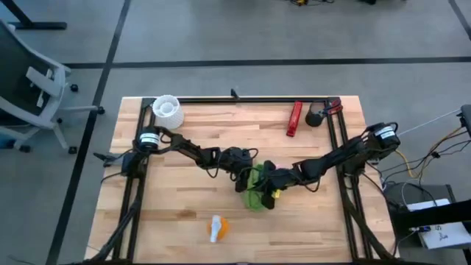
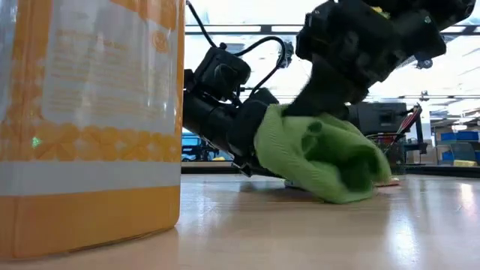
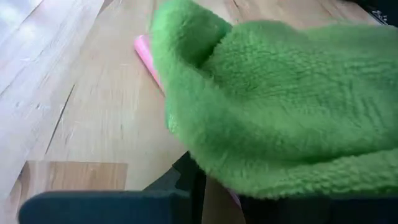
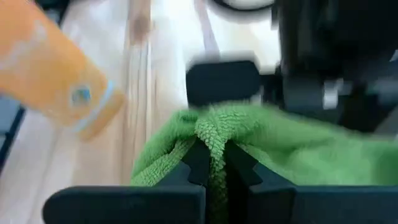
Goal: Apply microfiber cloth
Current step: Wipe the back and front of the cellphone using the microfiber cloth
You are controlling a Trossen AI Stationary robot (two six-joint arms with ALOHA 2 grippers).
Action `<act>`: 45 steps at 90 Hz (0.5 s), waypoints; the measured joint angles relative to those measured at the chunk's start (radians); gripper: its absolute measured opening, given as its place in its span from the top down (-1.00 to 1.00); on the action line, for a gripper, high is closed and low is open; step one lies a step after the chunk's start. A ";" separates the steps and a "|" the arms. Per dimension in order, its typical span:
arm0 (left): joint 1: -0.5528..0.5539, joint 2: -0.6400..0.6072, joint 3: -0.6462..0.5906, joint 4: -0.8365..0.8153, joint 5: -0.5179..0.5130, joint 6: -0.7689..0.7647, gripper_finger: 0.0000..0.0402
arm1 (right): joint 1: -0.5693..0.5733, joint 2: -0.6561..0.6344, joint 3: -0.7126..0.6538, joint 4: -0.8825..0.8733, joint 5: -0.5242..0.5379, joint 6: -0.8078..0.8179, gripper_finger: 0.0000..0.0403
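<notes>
wooden counter (image 1: 184,210), largest thing in the high view, framed by dark rails. two dark arms reaching in from either side, meeting near the middle. lime-green cloth (image 1: 255,188) bunched at the counter's centre, between both pincers, bottom edge resting on the wood in the low view. right pincer (image 4: 214,163) pressed together on a fold of the cloth, fingers (image 4: 198,160) biting the pinched ridge. left pincer (image 1: 241,175) touching the cloth's far side, low over the counter; cloth draped over it in the left wrist view, so cannot tell whether spread or pinching. thin pink stick (image 3: 147,55) peeking out from behind the cloth, running between the left pincer's fingers. orange-and-white bottle (image 1: 218,228) standing near the front edge, apart from the cloth. white cup-like thing (image 1: 167,110) at the back left corner. red bar (image 1: 295,118) near the back right, dark round thing (image 1: 315,116) just beside it.
</notes>
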 joint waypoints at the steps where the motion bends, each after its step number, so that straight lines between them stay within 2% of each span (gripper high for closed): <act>1: 0.000 0.000 0.000 0.000 0.000 0.000 0.71 | 0.000 0.001 0.000 -0.007 0.002 0.003 1.00; 22: 0.000 0.000 0.000 0.002 -0.001 0.026 0.71 | 0.000 0.023 0.002 -0.326 0.107 0.114 1.00; 34: 0.000 0.000 0.000 -0.002 -0.003 0.034 0.71 | 0.001 0.007 0.008 -0.463 0.138 0.175 1.00; 45: 0.000 -0.002 0.002 -0.032 -0.003 0.034 0.73 | 0.008 -0.038 0.004 -0.658 0.214 0.242 1.00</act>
